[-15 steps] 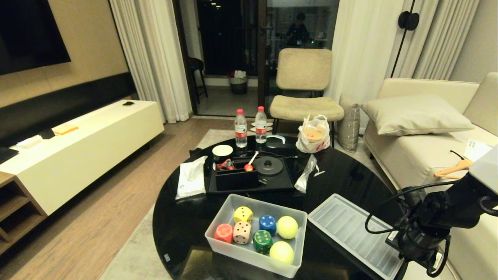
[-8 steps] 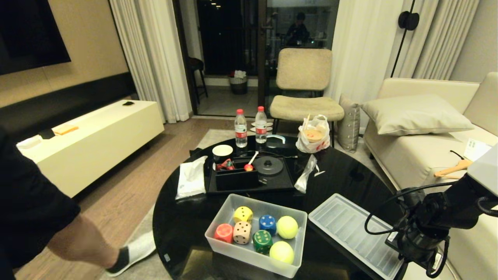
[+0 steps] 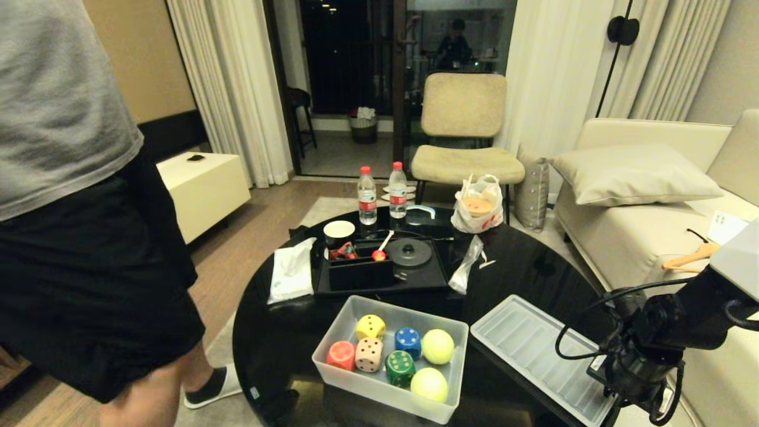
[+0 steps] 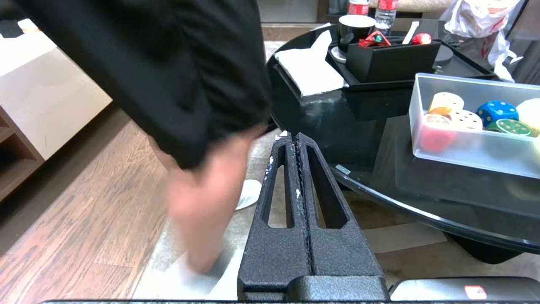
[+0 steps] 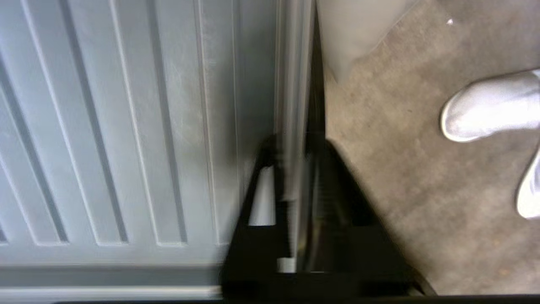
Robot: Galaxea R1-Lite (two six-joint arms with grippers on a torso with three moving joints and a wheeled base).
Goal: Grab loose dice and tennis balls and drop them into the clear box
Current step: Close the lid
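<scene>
The round black glass surface [image 3: 278, 344] carries the clear box [image 3: 379, 388], its ribbed lid [image 3: 533, 356], a black tray [image 3: 415, 284], a tissue pack [image 3: 290, 273], two water bottles [image 3: 367, 196] and a plastic bag [image 3: 477, 207].

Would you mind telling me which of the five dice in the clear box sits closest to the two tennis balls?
The green die. It sits between the tennis balls, beside both, whereas the blue die neighbours only the far ball; yellow, tan and red lie farther left.

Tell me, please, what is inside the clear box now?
Inside the clear box lie five dice, yellow, red, blue, tan and green, and two tennis balls. Whatever may lie beneath them is covered and cannot be seen.
</scene>
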